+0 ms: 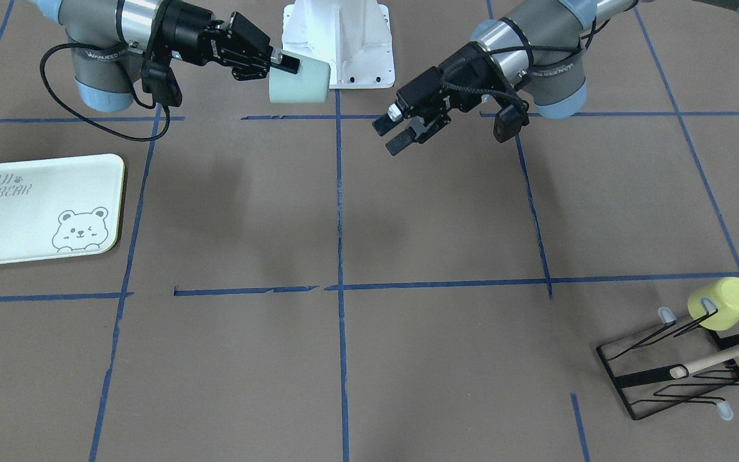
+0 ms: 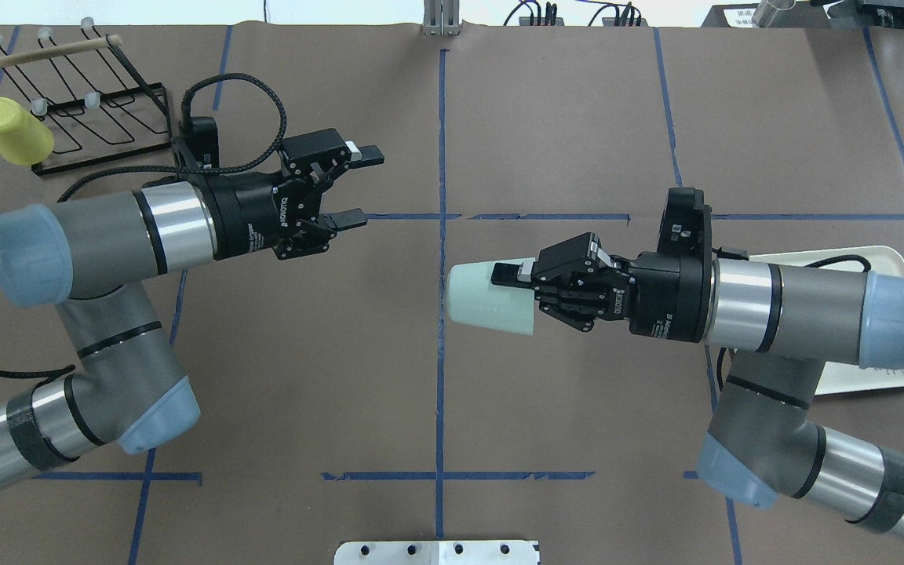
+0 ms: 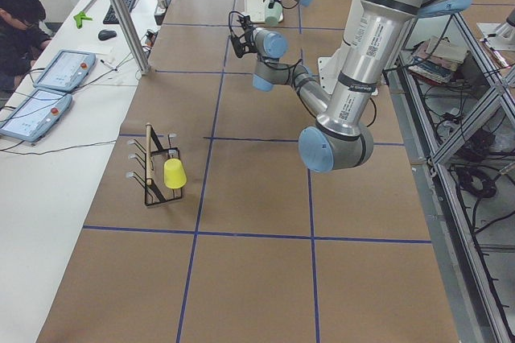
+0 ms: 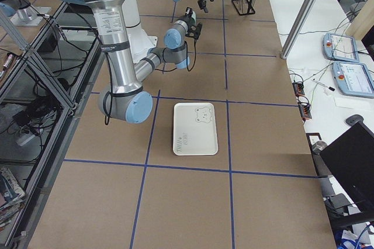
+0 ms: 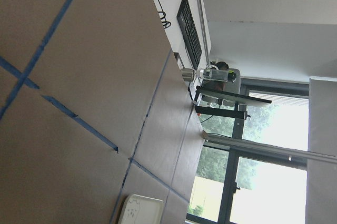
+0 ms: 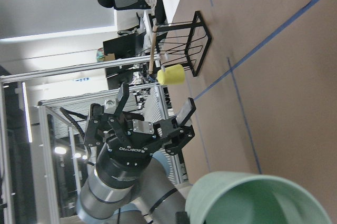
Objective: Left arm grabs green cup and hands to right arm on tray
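Note:
The green cup (image 2: 491, 304) lies sideways in the air over the table's middle, held by my right gripper (image 2: 511, 286), which is shut on its rim. It also shows in the front view (image 1: 299, 80) and the right wrist view (image 6: 253, 203). My left gripper (image 2: 362, 188) is open and empty, apart from the cup and facing it; it also shows in the front view (image 1: 387, 136). The tray (image 1: 36, 212) lies flat on the table on my right side, partly hidden under the right arm in the overhead view (image 2: 883, 369).
A yellow cup (image 2: 12, 132) hangs on a black wire rack (image 2: 99, 118) with a wooden bar at the far left corner. The white robot base (image 1: 344, 45) stands between the arms. Blue tape lines cross the brown table.

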Tool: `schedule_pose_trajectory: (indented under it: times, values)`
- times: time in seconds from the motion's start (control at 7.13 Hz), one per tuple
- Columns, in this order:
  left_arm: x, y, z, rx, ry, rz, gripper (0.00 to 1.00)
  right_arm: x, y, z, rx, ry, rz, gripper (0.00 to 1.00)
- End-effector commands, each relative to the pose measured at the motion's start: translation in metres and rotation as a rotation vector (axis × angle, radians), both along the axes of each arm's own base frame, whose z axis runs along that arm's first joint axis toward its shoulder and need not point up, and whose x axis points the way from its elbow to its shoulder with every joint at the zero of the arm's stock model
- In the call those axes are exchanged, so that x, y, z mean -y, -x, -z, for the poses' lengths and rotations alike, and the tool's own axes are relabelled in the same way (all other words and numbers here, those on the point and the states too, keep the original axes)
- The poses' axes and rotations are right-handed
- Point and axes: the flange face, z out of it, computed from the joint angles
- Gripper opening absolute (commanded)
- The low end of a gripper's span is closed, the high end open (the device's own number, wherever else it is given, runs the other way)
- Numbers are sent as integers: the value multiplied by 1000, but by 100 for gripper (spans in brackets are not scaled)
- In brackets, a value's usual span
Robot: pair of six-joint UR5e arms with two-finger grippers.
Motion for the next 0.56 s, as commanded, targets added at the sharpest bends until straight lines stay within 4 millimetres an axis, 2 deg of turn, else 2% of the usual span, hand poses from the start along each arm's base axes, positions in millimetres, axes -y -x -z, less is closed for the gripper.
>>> schedule_pose_trajectory:
  times: [0.0,0.14,0.28,0.42]
  values:
    - [45,17,-27,341,-48,-66,100,61,-43,-12,-273,57,66,0]
    - [73,49,-41,450,-40,-97,100,85,-63,-21,-389,46,70,0]
    - [94,96,-56,560,-85,-130,100,106,-79,-31,-513,37,89,0]
    - [94,136,-78,666,-164,-166,100,119,-89,-37,-620,4,85,0]
